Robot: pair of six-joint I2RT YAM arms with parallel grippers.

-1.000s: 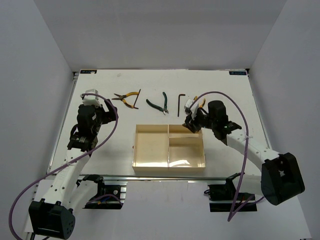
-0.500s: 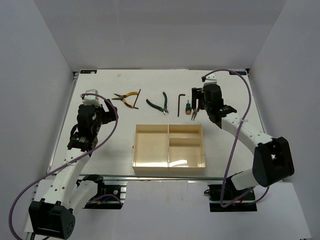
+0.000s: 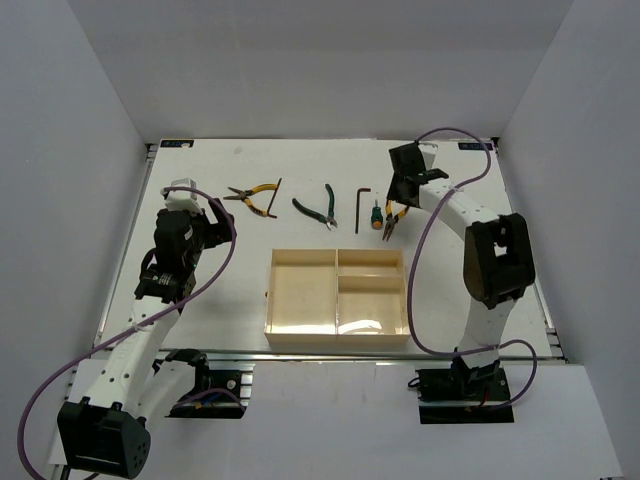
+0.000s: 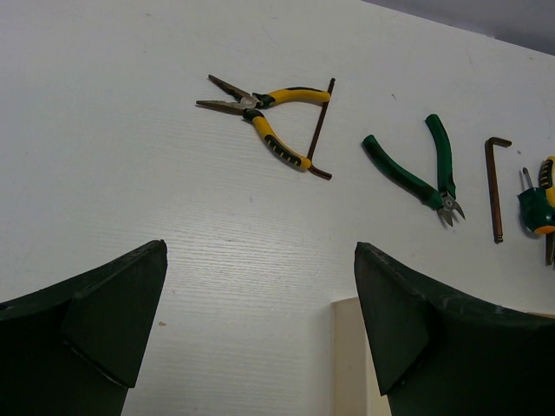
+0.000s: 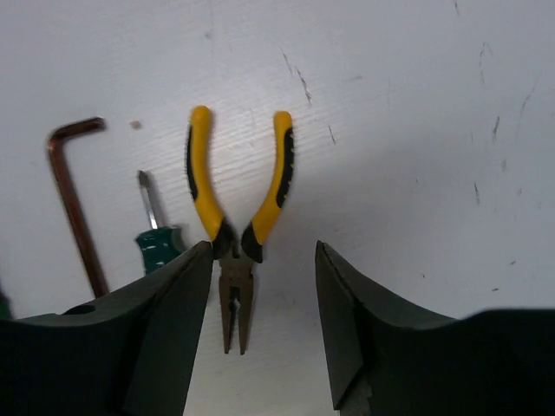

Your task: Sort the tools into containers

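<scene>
The cream three-compartment tray (image 3: 338, 298) sits mid-table with nothing in it. Behind it, the tools lie in a row: yellow-handled pliers (image 3: 252, 196) with a thin hex key (image 3: 274, 197), green-handled pliers (image 3: 316, 209), an L-shaped hex key (image 3: 361, 205), a green screwdriver (image 3: 376, 215) and a second pair of yellow pliers (image 3: 390, 222). My right gripper (image 3: 403, 185) hangs over that pair. In the right wrist view it (image 5: 263, 260) is open, and the pliers (image 5: 236, 208) lie flat with their nose between the fingers, near the left one. My left gripper (image 4: 260, 286) is open and holds nothing, left of the tray.
The left wrist view shows the tray's near corner (image 4: 351, 364) by the right finger. In the right wrist view, the screwdriver (image 5: 156, 243) and hex key (image 5: 74, 199) lie just left of the pliers. Grey walls enclose the table on three sides.
My right arm has swung from over the tray's back right compartment to the far side, above the right-hand yellow pliers. The left arm has not moved.
</scene>
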